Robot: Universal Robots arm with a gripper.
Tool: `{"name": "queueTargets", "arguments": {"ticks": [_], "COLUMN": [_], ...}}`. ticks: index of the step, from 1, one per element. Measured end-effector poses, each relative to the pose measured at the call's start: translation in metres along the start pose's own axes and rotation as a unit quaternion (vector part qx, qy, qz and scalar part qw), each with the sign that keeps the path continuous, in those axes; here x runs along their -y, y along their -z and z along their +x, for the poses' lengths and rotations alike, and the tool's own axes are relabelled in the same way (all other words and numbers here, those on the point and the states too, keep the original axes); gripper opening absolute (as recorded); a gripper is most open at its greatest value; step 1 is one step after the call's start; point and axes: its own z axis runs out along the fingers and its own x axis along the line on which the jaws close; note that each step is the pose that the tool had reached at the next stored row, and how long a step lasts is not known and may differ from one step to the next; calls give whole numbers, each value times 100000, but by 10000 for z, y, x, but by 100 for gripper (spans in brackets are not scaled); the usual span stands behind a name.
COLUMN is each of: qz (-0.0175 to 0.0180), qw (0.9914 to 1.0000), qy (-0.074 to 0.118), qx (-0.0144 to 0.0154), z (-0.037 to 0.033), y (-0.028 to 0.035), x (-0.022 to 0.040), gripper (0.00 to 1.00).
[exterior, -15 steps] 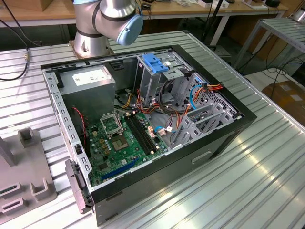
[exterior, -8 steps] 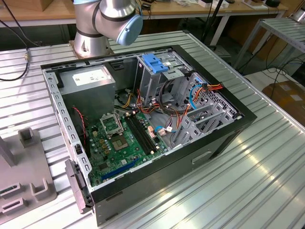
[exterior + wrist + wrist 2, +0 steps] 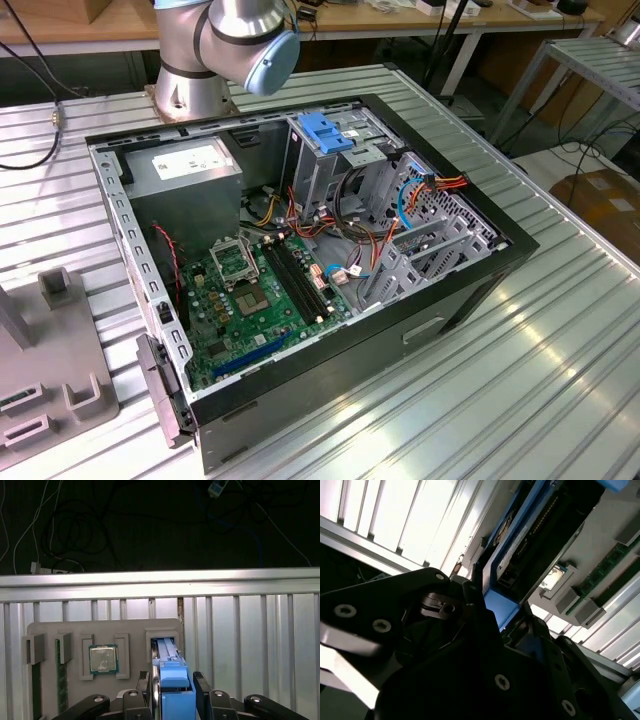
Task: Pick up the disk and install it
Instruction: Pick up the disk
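The counter (image 3: 520, 380) carries an open computer case (image 3: 470, 290) and, to the exterior view's left, a grey fixture (image 3: 70, 395) with the disk (image 3: 175, 692) on edge in its slot. The claw (image 3: 172, 678) looks clamped on it: pick-up, needing a straight pull.

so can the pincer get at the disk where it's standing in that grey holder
Looks like yes: the pincer sits right at the disk, which stands on edge in a slot of the grey holder, and nothing lies between them.
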Motion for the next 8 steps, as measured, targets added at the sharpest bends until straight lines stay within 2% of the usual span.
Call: {"name": "queueTargets", "arguments": {"ticks": [1,8], "qz": [3,1], "qw": [100000,100000], "qy": [0,-15], "qx": [2,4], "z": [0,0], "y": [0,0], "x": [0,0], "gripper": [39,37]}}
